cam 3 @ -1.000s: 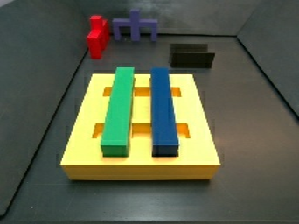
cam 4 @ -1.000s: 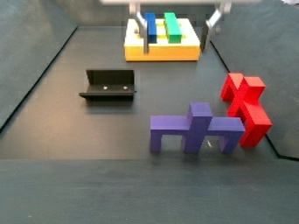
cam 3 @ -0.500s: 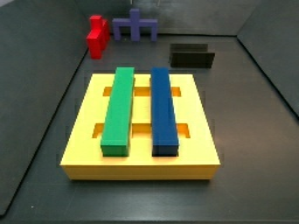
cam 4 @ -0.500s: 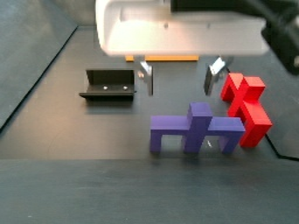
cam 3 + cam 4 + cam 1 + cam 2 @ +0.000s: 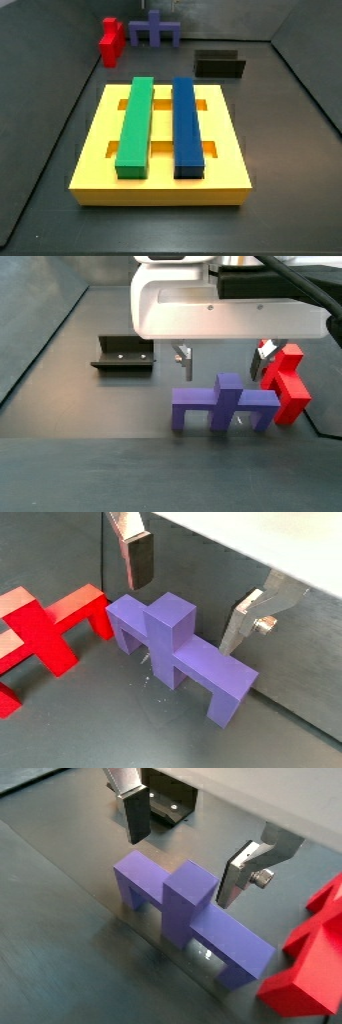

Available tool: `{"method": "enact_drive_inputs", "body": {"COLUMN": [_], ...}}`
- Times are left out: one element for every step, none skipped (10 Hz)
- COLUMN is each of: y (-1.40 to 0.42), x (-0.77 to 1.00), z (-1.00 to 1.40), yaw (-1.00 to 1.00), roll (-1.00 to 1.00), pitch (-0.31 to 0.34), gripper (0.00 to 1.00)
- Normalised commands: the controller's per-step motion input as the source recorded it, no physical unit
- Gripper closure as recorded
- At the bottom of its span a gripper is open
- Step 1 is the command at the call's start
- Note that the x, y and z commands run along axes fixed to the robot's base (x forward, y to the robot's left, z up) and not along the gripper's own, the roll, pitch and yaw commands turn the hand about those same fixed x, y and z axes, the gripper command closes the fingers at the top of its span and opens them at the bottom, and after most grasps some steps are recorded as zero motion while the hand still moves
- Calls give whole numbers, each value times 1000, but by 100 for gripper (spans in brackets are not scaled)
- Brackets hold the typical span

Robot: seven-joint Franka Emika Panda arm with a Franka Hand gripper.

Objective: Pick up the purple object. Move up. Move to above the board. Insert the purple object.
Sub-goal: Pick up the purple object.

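The purple object (image 5: 223,404) stands upright on the dark floor, legs down and stub up; it also shows in a side view (image 5: 160,28) at the far end. My gripper (image 5: 223,361) hangs just above and behind it, open and empty, with one finger (image 5: 182,358) on each side of the stub's line. In both wrist views the purple object (image 5: 174,652) (image 5: 181,903) lies under the open gripper (image 5: 182,618) (image 5: 182,871), not touched by the fingers (image 5: 138,557) (image 5: 241,873). The yellow board (image 5: 163,185) carries a green bar (image 5: 135,122) and a blue bar (image 5: 187,125).
A red block (image 5: 285,381) stands close beside the purple object, also seen in the wrist views (image 5: 47,627) (image 5: 310,958). The black fixture (image 5: 124,353) (image 5: 221,64) stands off to one side of the pieces. Walls bound the floor.
My gripper has come a short way across to the purple object and dropped lower, its fingers now level with the stub. The pieces have not moved.
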Motion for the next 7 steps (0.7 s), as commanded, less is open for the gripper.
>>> {"method": "enact_drive_inputs", "body": {"y": [-23,11,89,29,0,-9,0], "x": [20,0,0,0,54,31,17], "z": [-380,-460,-260,-131,-77,-11,-29], "yaw": [0,-57,-100,-203,-86,-51,-109], "roll": [26,110,153,113,64,20,24], "pitch": [-10,0,43,73,44,10,21], "gripper": [0,0,0,0,0,0,0]}}
